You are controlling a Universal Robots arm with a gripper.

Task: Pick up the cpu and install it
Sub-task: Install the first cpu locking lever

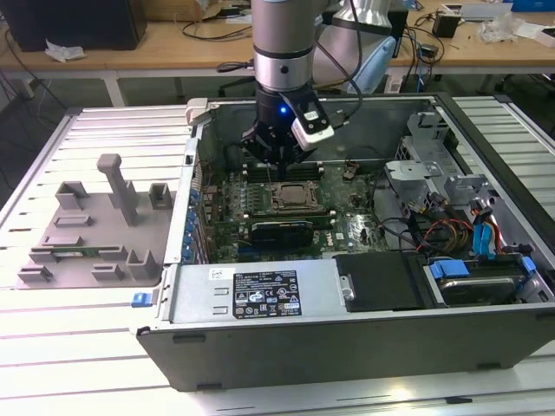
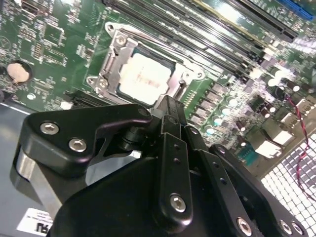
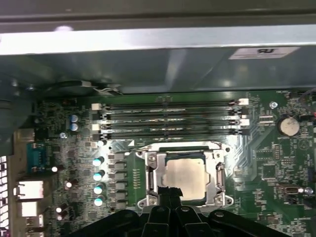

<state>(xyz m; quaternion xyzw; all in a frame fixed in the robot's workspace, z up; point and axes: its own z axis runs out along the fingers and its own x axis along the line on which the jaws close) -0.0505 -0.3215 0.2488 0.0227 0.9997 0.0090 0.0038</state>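
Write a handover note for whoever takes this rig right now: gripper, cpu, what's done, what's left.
Gripper: shut, holding nothing, over the left edge of the cpu, inside the open computer case. Whether it touches the cpu is unclear.
Cpu: lies flat in the socket on the motherboard.
Done: cpu looks picked and placed.
Left: full seating cannot be confirmed from these views; worth checking.
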